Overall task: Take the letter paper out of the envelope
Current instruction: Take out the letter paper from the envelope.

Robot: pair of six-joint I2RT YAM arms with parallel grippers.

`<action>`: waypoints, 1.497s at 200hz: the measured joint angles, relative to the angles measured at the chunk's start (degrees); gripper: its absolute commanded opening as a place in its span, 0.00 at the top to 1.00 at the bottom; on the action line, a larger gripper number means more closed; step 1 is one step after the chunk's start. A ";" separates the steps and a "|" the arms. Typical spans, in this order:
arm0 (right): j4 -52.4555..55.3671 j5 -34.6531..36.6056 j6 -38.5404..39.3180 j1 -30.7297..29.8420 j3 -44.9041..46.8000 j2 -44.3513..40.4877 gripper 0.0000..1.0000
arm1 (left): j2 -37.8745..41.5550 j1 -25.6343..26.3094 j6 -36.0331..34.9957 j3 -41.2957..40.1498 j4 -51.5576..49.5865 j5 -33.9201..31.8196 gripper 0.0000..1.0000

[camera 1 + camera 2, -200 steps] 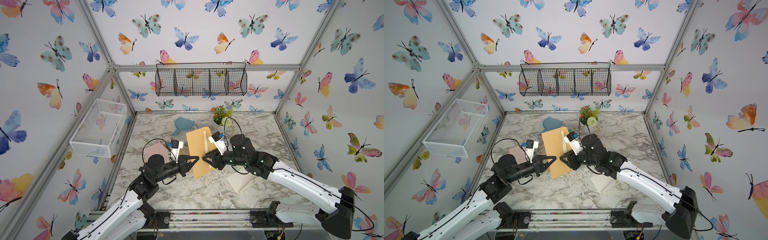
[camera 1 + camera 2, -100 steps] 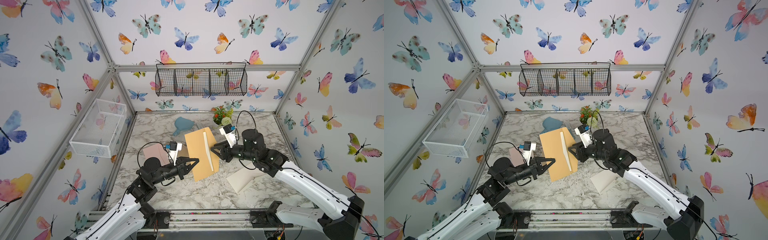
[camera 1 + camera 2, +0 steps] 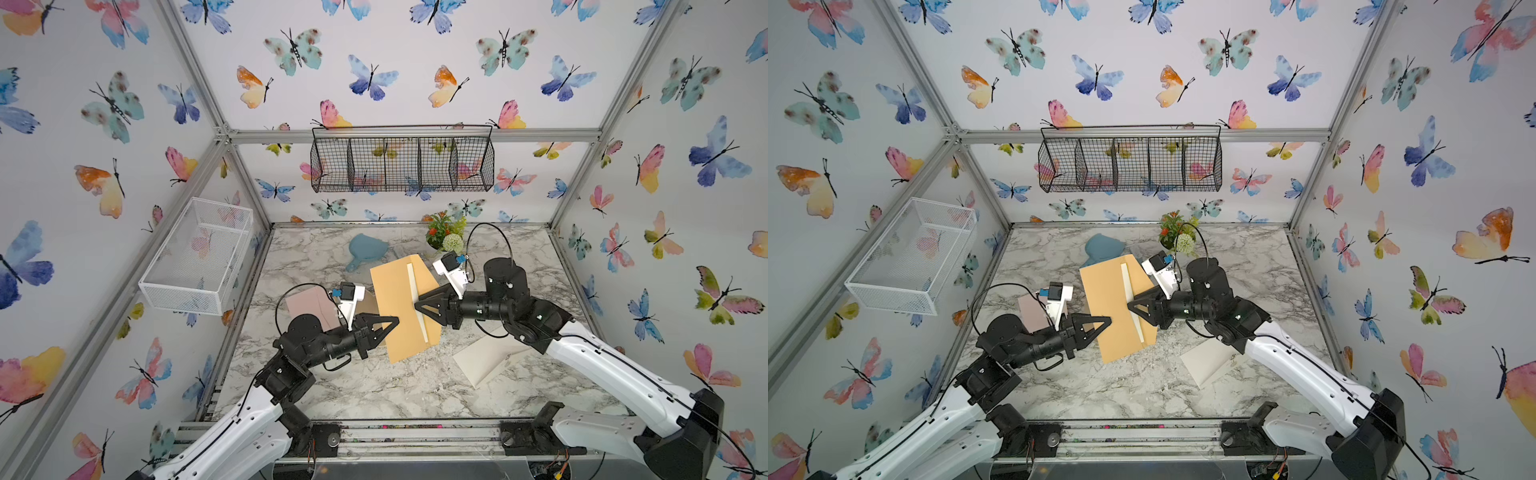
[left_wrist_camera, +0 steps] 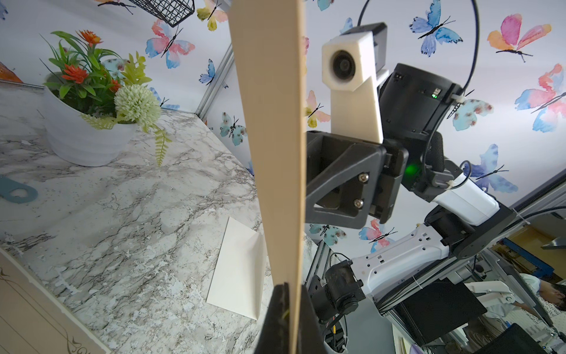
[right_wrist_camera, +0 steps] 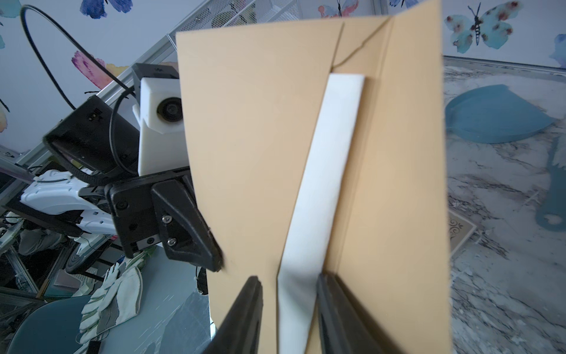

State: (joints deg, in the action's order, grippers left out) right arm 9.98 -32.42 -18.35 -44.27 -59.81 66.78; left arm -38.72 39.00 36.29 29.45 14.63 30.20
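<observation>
Pinching the envelope [image 3: 401, 307] mid-frame, left hand [image 3: 395, 321] clamped; right hand [image 5: 288, 279] half-parted astride letter paper [image 5: 327, 171], not yet out

envelope [image 3: 1111, 297] in left pincer [image 3: 1108, 320]

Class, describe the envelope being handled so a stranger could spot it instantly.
Look at the middle of the marble table. The tan envelope is raised off the surface, its edge pinched by the left gripper. Unlike the pink envelope and cream envelope lying flat, it shows a white strip of paper.
</observation>
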 measured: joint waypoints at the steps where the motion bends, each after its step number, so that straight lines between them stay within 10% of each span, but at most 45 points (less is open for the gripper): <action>1: -0.02 -0.04 0.00 0.00 0.00 0.04 0.66 | 0.00 0.00 0.00 0.00 0.00 0.00 1.00; 299: -5.81 -19.04 0.39 10.23 9.16 0.37 0.71 | 3.98 0.00 -1.60 0.11 -2.29 -0.31 1.00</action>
State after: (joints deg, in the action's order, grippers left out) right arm 4.16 -51.46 -17.96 -34.04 -50.65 67.16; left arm -34.74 39.00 34.70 29.56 12.34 29.89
